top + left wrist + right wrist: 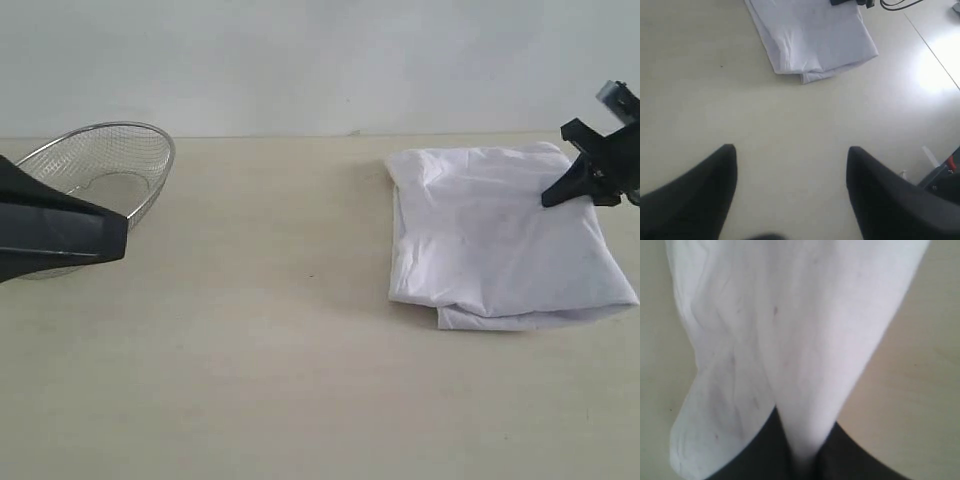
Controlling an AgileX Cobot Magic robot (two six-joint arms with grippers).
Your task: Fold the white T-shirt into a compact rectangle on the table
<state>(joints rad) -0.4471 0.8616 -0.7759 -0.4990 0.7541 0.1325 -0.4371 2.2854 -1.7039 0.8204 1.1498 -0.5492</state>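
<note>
my right tool [802,462] is closed narrow on a ridge of the white t-shirt [500,240]. in the right wrist view the cloth tapers down into the slit between its dark fingers [765,460] and spreads wide away from them. seen from the exterior view, this tool bites the shirt on the side farthest from the wire-mesh basket [110,160], near the shirt's back corner. the shirt lies on the pale bench [280,380], well apart from the basket. it is gathered into a rumpled, roughly rectangular bundle, with a lower layer peeking out along its front edge.

my left tool [791,150] stands wide, its two black fingers [705,200] far apart with only bare bench between them, holding nothing. in the exterior view its dark shape crosses in front of the basket's lower rim. whether it touches the basket i cannot tell. the basket sits tilted at the bench's back edge, its open mouth leaning toward the shirt's side.
</note>
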